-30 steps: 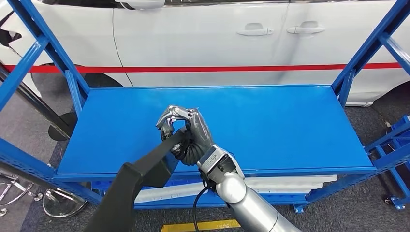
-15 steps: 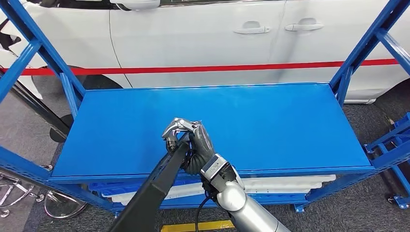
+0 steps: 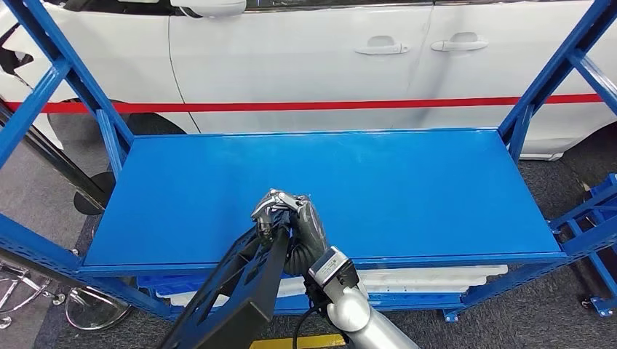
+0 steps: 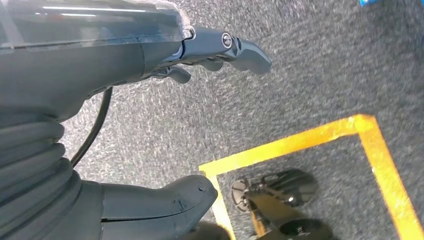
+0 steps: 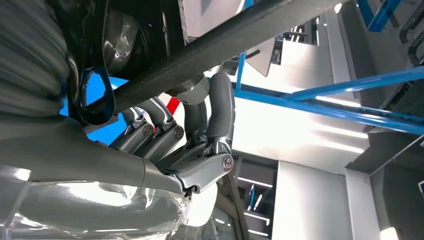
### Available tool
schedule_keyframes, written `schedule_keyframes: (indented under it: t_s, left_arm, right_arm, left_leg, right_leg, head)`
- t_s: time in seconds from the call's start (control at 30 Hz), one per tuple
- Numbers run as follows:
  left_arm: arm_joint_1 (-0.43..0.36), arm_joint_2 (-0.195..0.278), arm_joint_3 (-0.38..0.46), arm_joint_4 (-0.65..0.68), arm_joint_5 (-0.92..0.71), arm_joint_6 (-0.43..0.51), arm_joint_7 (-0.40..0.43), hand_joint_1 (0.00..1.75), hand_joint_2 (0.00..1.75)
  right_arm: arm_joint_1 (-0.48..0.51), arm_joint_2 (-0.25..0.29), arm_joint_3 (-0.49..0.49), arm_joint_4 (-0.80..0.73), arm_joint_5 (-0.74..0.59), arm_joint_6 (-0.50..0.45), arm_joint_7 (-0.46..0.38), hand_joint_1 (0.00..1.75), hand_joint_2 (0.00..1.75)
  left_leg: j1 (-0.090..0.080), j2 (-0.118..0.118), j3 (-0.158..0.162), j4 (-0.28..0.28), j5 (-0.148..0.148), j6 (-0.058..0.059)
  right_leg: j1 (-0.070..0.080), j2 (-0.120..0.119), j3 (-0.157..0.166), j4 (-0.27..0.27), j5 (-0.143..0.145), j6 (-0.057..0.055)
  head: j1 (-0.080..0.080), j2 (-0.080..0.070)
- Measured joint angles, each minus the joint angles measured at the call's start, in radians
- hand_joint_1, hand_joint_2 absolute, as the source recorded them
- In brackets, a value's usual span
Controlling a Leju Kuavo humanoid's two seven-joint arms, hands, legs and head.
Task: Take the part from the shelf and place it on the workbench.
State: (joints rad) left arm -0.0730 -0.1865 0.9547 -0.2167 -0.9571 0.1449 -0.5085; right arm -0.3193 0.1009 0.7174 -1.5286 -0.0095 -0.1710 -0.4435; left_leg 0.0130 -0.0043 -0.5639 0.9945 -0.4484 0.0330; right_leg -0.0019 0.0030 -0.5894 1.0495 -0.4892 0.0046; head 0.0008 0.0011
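Black flat metal part with cut-out openings (image 3: 240,291) hangs past the front edge of the blue steel shelf (image 3: 407,182), grasped at its upper end by the right hand (image 3: 291,222), fingers (image 5: 220,107) wrapped round its bar. White car (image 3: 305,58) stands behind. Left hand (image 4: 150,45) hangs released over grey carpet (image 4: 300,75) with yellow floor tape (image 4: 320,135).

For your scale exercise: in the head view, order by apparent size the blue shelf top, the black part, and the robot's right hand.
1. Blue shelf top, by far the largest.
2. Black part; it is nearer the camera, so it looks bigger than it is.
3. Right hand, which grips the part.
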Motion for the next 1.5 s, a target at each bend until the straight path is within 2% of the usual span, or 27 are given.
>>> schedule_keyframes:
  t_s: [0.1, 0.13, 0.17, 0.2, 0.3, 0.37, 0.47, 0.5, 0.57, 0.63, 0.67, 0.7, 0.73, 0.8, 0.87, 0.93, 1.0, 1.07, 1.13, 1.17, 1.2, 1.23, 1.27, 1.33, 1.37, 1.47, 1.5]
  left_arm:
    - [-0.001, 0.0, 0.005, 0.0, 0.005, 0.001, -0.001, 0.0, 1.75]
    - [-0.001, 0.0, 0.006, 0.0, 0.005, 0.001, 0.0, 0.0, 1.75]
    - [-0.001, 0.0, 0.008, 0.0, 0.006, 0.001, 0.002, 0.0, 1.75]
    - [-0.001, 0.0, 0.009, 0.0, 0.008, 0.001, 0.007, 0.0, 1.75]
    - [-0.001, -0.001, 0.02, 0.0, 0.017, 0.002, 0.033, 0.0, 1.75]
    - [-0.002, -0.002, 0.027, 0.0, 0.023, 0.002, 0.048, 0.0, 1.75]
    - [-0.002, -0.002, 0.036, 0.0, 0.028, 0.002, 0.062, 0.0, 1.75]
    - [-0.002, -0.002, 0.039, 0.0, 0.029, 0.002, 0.065, 0.0, 1.75]
    - [-0.003, -0.002, 0.045, 0.0, 0.029, 0.002, 0.073, 0.0, 1.75]
    - [-0.002, -0.002, 0.048, 0.0, 0.03, 0.002, 0.08, 0.0, 1.75]
    - [-0.002, -0.002, 0.049, 0.0, 0.03, 0.002, 0.082, 0.0, 1.75]
    - [-0.002, -0.002, 0.05, 0.0, 0.03, 0.002, 0.083, 0.0, 1.75]
    - [-0.002, -0.002, 0.05, 0.0, 0.03, 0.002, 0.084, 0.0, 1.75]
    - [-0.005, -0.002, 0.05, 0.0, 0.031, 0.002, 0.084, 0.0, 1.75]
    - [-0.008, -0.002, 0.05, 0.0, 0.03, 0.002, 0.085, 0.0, 1.75]
    - [-0.008, -0.002, 0.05, 0.0, 0.026, 0.002, 0.084, 0.0, 1.75]
    - [-0.008, -0.003, 0.05, 0.0, 0.019, 0.0, 0.084, 0.0, 1.75]
    - [-0.01, -0.004, 0.05, 0.0, 0.014, -0.001, 0.084, 0.0, 1.75]
    - [-0.01, -0.004, 0.05, 0.0, 0.013, -0.001, 0.084, 0.0, 1.75]
    - [-0.01, -0.004, 0.05, 0.0, 0.012, -0.001, 0.084, 0.0, 1.75]
    - [-0.01, -0.004, 0.05, 0.0, 0.011, -0.002, 0.084, 0.0, 1.75]
    - [-0.01, -0.004, 0.05, 0.0, 0.01, -0.002, 0.084, 0.0, 1.75]
    - [-0.01, -0.004, 0.05, 0.0, 0.01, -0.002, 0.084, 0.0, 1.75]
    - [-0.01, -0.006, 0.05, 0.0, 0.006, -0.003, 0.084, 0.0, 1.75]
    - [-0.01, -0.006, 0.05, 0.0, 0.003, -0.004, 0.084, 0.0, 1.75]
    - [-0.011, -0.006, 0.05, 0.0, -0.008, -0.006, 0.084, 0.0, 1.75]
    - [-0.011, -0.006, 0.05, 0.0, -0.01, -0.007, 0.085, 0.0, 1.75]
  right_arm:
    - [0.02, -0.005, -0.001, -0.007, 0.0, -0.001, -0.005, 1.75, 1.75]
    - [0.028, -0.006, -0.001, -0.009, 0.0, -0.001, -0.006, 1.75, 1.75]
    - [0.034, -0.008, -0.001, -0.011, 0.0, 0.0, -0.007, 1.75, 1.75]
    - [0.038, -0.008, -0.001, -0.013, 0.0, 0.0, -0.008, 1.75, 1.75]
    - [0.042, -0.009, -0.001, -0.019, 0.0, 0.001, -0.01, 1.75, 1.75]
    - [0.043, -0.009, -0.001, -0.021, -0.001, 0.002, -0.01, 1.75, 1.75]
    - [0.044, -0.009, -0.001, -0.024, -0.002, 0.003, -0.012, 1.75, 1.75]
    - [0.044, -0.008, -0.001, -0.024, -0.002, 0.003, -0.012, 1.75, 1.75]
    - [0.044, -0.007, -0.001, -0.025, -0.002, 0.005, -0.012, 1.75, 1.75]
    - [0.045, -0.007, -0.001, -0.025, -0.004, 0.007, -0.012, 1.75, 1.75]
    - [0.045, -0.007, -0.001, -0.025, -0.004, 0.007, -0.012, 1.75, 1.75]
    - [0.045, -0.007, -0.001, -0.025, -0.004, 0.008, -0.012, 1.75, 1.75]
    - [0.045, -0.007, -0.001, -0.025, -0.004, 0.008, -0.012, 1.75, 1.75]
    - [0.045, -0.006, -0.001, -0.025, -0.004, 0.008, -0.012, 1.75, 1.75]
    - [0.044, -0.006, -0.002, -0.025, -0.004, 0.008, -0.013, 1.75, 1.75]
    - [0.043, -0.005, -0.002, -0.027, 0.003, -0.004, -0.021, 1.75, 1.75]
    - [0.035, -0.007, -0.005, -0.035, 0.016, -0.03, -0.029, 1.75, 1.75]
    - [0.02, -0.01, -0.012, -0.049, 0.021, -0.048, -0.024, 1.75, 1.75]
    - [0.008, -0.013, -0.019, -0.061, 0.021, -0.051, -0.017, 1.75, 1.75]
    - [0.005, -0.014, -0.022, -0.065, 0.021, -0.051, -0.017, 1.75, 1.75]
    - [0.004, -0.015, -0.023, -0.068, 0.021, -0.051, -0.017, 1.75, 1.75]
    - [0.002, -0.015, -0.025, -0.071, 0.021, -0.052, -0.017, 1.75, 1.75]
    - [0.0, -0.015, -0.025, -0.074, 0.022, -0.054, -0.018, 1.75, 1.75]
    - [-0.009, -0.015, -0.028, -0.084, 0.029, -0.071, -0.023, 1.75, 1.75]
    - [-0.018, -0.018, -0.031, -0.094, 0.033, -0.084, -0.022, 1.75, 1.75]
    - [-0.078, -0.034, -0.05, -0.144, 0.027, -0.099, 0.016, 1.75, 1.75]
    - [-0.106, -0.039, -0.057, -0.164, 0.015, -0.092, 0.036, 1.75, 1.75]
  left_leg:
    - [0.001, 0.002, 0.0, -0.006, 0.004, 0.01]
    - [0.001, 0.002, 0.0, -0.005, 0.004, 0.01]
    - [0.001, 0.002, 0.0, -0.004, 0.003, 0.01]
    - [0.001, 0.002, 0.0, -0.003, 0.002, 0.009]
    - [-0.001, -0.001, 0.0, 0.009, -0.005, 0.0]
    - [-0.004, -0.001, -0.004, 0.017, -0.007, -0.01]
    - [-0.002, -0.001, -0.009, 0.022, -0.011, -0.026]
    - [-0.001, -0.001, -0.016, 0.04, -0.028, -0.031]
    - [0.001, 0.0, -0.051, 0.136, -0.099, -0.04]
    - [0.002, 0.0, -0.096, 0.264, -0.167, -0.045]
    - [0.002, 0.0, -0.103, 0.295, -0.177, -0.046]
    - [0.002, 0.0, -0.09, 0.287, -0.168, -0.045]
    - [0.002, 0.0, -0.057, 0.238, -0.144, -0.042]
    - [0.0, 0.0, 0.028, 0.091, -0.092, -0.034]
    - [-0.006, -0.001, 0.066, 0.013, -0.071, -0.025]
    - [-0.009, -0.002, 0.06, 0.008, -0.062, -0.016]
    - [-0.005, 0.002, 0.053, 0.003, -0.044, -0.001]
    - [-0.001, 0.008, 0.035, -0.001, -0.022, 0.013]
    - [-0.002, 0.01, 0.007, 0.002, -0.004, 0.017]
    - [-0.003, 0.011, -0.006, 0.003, 0.004, 0.017]
    - [-0.003, 0.011, -0.019, 0.006, 0.011, 0.015]
    - [-0.003, 0.011, -0.03, 0.01, 0.017, 0.013]
    - [-0.003, 0.011, -0.041, 0.015, 0.022, 0.01]
    - [-0.005, 0.01, -0.058, 0.026, 0.03, 0.002]
    - [-0.007, 0.009, -0.063, 0.03, 0.036, -0.004]
    - [-0.007, 0.009, -0.075, 0.032, 0.051, -0.023]
    - [-0.006, 0.009, -0.083, 0.04, 0.04, -0.029]
  right_leg:
    - [-0.004, 0.0, -0.079, 0.17, -0.093, 0.011]
    - [-0.006, -0.001, -0.105, 0.224, -0.111, 0.014]
    - [-0.008, -0.001, -0.116, 0.248, -0.109, 0.016]
    - [-0.01, -0.001, -0.109, 0.232, -0.089, 0.017]
    - [-0.013, -0.002, -0.018, 0.043, 0.005, 0.011]
    - [-0.01, -0.001, 0.007, -0.016, 0.019, 0.003]
    - [-0.008, -0.001, 0.004, -0.021, 0.028, -0.015]
    - [-0.01, -0.003, 0.003, -0.025, 0.033, -0.023]
    - [-0.012, -0.006, -0.004, -0.028, 0.041, -0.034]
    - [-0.009, -0.008, -0.017, -0.025, 0.047, -0.037]
    - [-0.008, -0.009, -0.024, -0.022, 0.05, -0.037]
    - [-0.007, -0.009, -0.03, -0.019, 0.053, -0.036]
    - [-0.007, -0.009, -0.035, -0.016, 0.056, -0.035]
    - [-0.006, -0.008, -0.041, -0.013, 0.063, -0.028]
    - [-0.004, -0.008, -0.045, -0.012, 0.072, -0.016]
    - [-0.005, -0.008, -0.046, -0.016, 0.083, -0.002]
    - [-0.006, -0.006, -0.055, -0.001, 0.064, 0.009]
    - [-0.009, -0.004, -0.087, 0.082, -0.016, 0.016]
    - [-0.011, -0.004, -0.126, 0.211, -0.1, 0.023]
    - [-0.011, -0.004, -0.13, 0.253, -0.114, 0.025]
    - [-0.012, -0.004, -0.118, 0.261, -0.108, 0.026]
    - [-0.012, -0.004, -0.083, 0.227, -0.086, 0.025]
    - [-0.011, -0.004, -0.034, 0.163, -0.06, 0.023]
    - [-0.008, -0.003, 0.056, 0.028, -0.039, 0.013]
    - [-0.005, -0.003, 0.076, -0.008, -0.038, 0.008]
    - [-0.004, -0.003, 0.064, -0.024, -0.025, -0.011]
    - [-0.006, -0.004, 0.055, -0.026, -0.015, -0.02]
  head:
    - [0.0, 0.0]
    - [0.0, 0.0]
    - [0.0, 0.0]
    - [0.0, 0.0]
    - [0.0, 0.0]
    - [0.0, 0.0]
    - [0.0, 0.0]
    - [0.0, 0.0]
    - [0.0, 0.0]
    - [0.0, 0.0]
    - [0.0, 0.0]
    - [0.0, 0.0]
    - [0.0, 0.0]
    - [0.0, 0.0]
    - [0.0, 0.0]
    - [0.0, 0.0]
    - [0.0, 0.0]
    - [0.0, 0.0]
    - [0.0, 0.0]
    - [0.0, 0.0]
    - [0.0, 0.0]
    - [0.0, 0.0]
    - [0.0, 0.0]
    - [0.0, 0.0]
    - [0.0, 0.0]
    - [0.0, 0.0]
    - [-0.001, 0.0]
